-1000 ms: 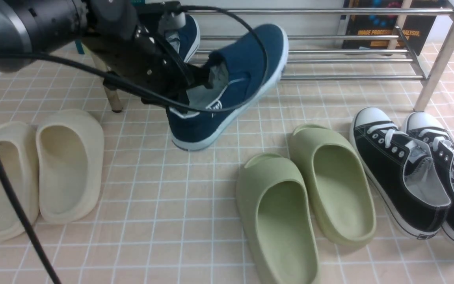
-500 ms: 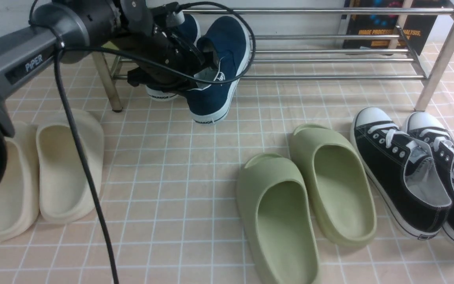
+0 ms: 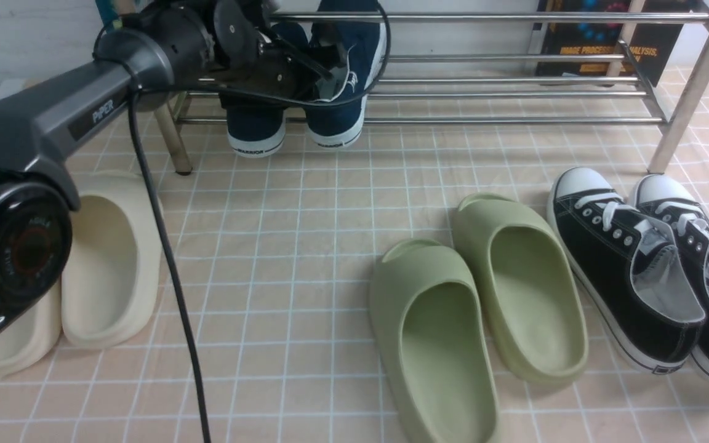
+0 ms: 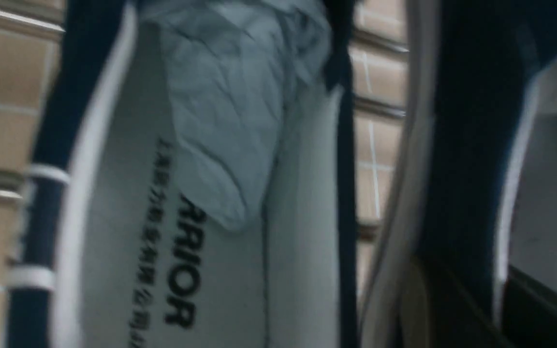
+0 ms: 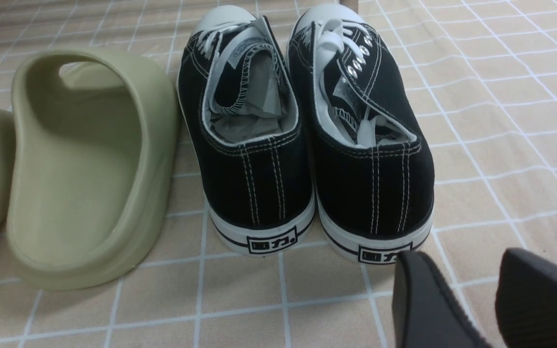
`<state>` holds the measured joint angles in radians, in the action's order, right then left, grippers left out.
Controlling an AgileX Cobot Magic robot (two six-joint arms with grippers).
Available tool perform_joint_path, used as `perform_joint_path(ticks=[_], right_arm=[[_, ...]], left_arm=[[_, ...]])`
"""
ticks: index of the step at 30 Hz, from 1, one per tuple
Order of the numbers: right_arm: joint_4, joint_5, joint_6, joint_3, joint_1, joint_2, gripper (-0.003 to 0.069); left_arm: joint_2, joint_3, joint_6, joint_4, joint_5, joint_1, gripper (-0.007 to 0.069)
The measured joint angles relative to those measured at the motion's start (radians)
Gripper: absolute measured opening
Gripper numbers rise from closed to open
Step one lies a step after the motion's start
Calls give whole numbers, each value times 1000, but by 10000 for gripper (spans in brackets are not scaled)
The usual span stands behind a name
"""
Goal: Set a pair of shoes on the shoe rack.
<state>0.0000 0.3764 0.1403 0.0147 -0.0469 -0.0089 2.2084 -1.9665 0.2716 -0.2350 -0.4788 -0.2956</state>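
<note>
Placement check | we find pair of shoes (image 3: 333, 120) side by side on shoe rack (image 3: 514, 120), left end, heels outward | left pincer (image 3: 325, 66) at one collar, apparently for setting down; we cannot tell its grip | right pincer (image 5: 462, 263) agape, empty

Counting 2 navy-blue canvas slip-on sneakers w/ white rubber soles (image 3: 257, 128) and 1 wide shiny steel-bar shoe rack (image 3: 514, 80). Also showing: 2 olive-green foam slides (image 3: 436, 335), 2 cream foam slides (image 3: 108, 264), 2 black lace-up canvas sneakers w/ white toe caps (image 3: 616, 289).
</note>
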Motion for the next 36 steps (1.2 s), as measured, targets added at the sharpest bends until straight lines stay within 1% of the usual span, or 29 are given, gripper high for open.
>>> perform_joint_path(ticks=[6,9,12,15,18,21,22,24,27,30,32,36], right_arm=[[0,0,0,0,0,0,239],[0,0,0,0,0,0,239],[0,0,0,0,0,0,239],[0,0,0,0,0,0,239],[0,0,0,0,0,0,239],[0,0,0,0,0,0,239],[0,0,0,0,0,0,239],[0,0,0,0,0,0,239],[0,0,0,0,0,0,239],[0,0,0,0,0,0,239],[0,0,0,0,0,0,239],[0,0,0,0,0,0,239]], left_arm=[[7,-3,2,1,-10,6,275],[-15,-3,1,2,-43,5,352],[-66,-3,-19,23,-91,5,386],[-165,-3,-81,81,-174,5,388],[-280,-3,-132,154,-266,5,358],[-403,-5,-148,268,-392,5,279],[-411,-5,-148,276,-401,5,272],[-503,-5,-150,359,-506,5,196],[-612,-5,-150,443,-640,6,104],[-710,31,-150,487,-702,6,46],[-756,64,-150,496,-712,6,28],[-931,260,-108,501,-699,6,5]])
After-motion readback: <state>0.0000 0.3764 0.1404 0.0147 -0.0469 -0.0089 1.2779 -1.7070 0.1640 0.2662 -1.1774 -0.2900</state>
